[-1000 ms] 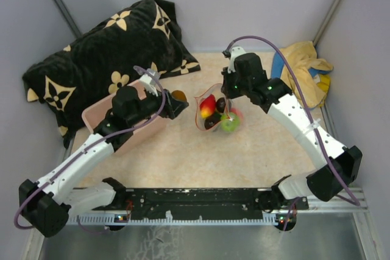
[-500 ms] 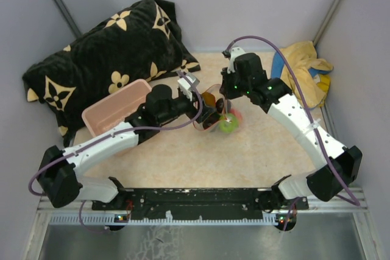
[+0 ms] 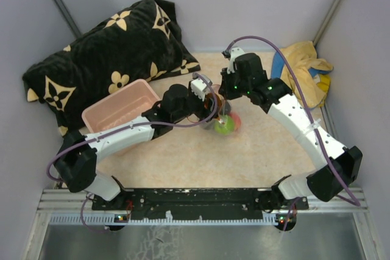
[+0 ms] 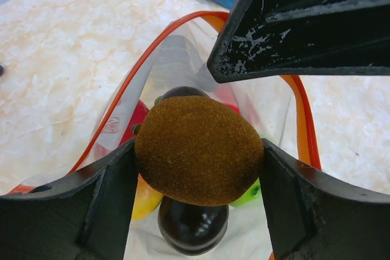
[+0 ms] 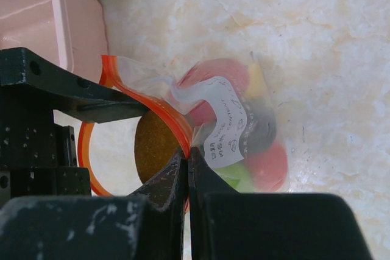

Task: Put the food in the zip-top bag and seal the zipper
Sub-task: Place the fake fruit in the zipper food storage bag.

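Note:
My left gripper [image 4: 198, 165] is opening around a brown fuzzy fruit [image 4: 198, 150], held right over the open mouth of the zip-top bag [image 4: 183, 59]. Under it in the bag lie more food: a dark glossy piece [image 4: 192, 223], a yellow one [image 4: 145, 202], a green one [image 4: 255, 194] and a red one [image 4: 137, 120]. The orange-red zipper [image 4: 122, 98] stands spread in a loop. My right gripper [image 5: 187, 153] is shut on the zipper rim [image 5: 155, 111] and holds the bag [image 5: 244, 126] up. From above, the two grippers [image 3: 210, 105] [image 3: 226, 98] meet at the bag [image 3: 225, 125].
A pink tub [image 3: 116, 111] stands left of the bag, beside my left forearm. Behind it a black flowered pillow [image 3: 103, 47] fills the back left. A yellow and blue cloth [image 3: 304, 68] lies at the back right. Grey walls close in the table.
My left arm has swung right, from beside the pink tub to the bag's mouth, carrying the brown fruit. The right gripper has stayed put, shut on the bag's rim.

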Controlling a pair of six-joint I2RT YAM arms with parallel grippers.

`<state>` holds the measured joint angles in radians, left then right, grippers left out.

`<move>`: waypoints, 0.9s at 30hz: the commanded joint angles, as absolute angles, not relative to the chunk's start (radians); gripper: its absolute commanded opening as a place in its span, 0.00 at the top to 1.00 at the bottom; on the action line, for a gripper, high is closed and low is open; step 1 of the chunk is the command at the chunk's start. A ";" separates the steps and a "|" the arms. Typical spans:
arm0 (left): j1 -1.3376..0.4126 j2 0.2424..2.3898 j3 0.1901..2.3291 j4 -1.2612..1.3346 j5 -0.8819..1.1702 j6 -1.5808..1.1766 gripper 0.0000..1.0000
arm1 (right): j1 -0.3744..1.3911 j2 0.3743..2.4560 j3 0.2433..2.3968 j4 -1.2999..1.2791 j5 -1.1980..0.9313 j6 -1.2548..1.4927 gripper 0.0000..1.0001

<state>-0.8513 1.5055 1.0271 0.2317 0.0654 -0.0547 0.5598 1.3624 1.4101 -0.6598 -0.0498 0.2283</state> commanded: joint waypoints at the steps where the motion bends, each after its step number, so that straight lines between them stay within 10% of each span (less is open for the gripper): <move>1: -0.856 1.496 1.066 0.261 0.045 -0.049 0.21 | 0.550 1.314 1.444 -0.627 -0.063 0.235 1.00; 11: -0.856 1.440 1.048 0.210 0.055 -0.070 0.07 | 0.549 1.316 1.440 -0.619 -0.063 0.238 1.00; 27: -0.855 1.157 0.993 -0.266 -0.187 -0.361 0.14 | 0.549 1.310 1.417 -0.588 -0.064 0.238 1.00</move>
<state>-0.8513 1.1969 1.0325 -0.1097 -0.1089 -0.2131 0.5598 1.3613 1.4078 -0.6582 -0.0509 0.2317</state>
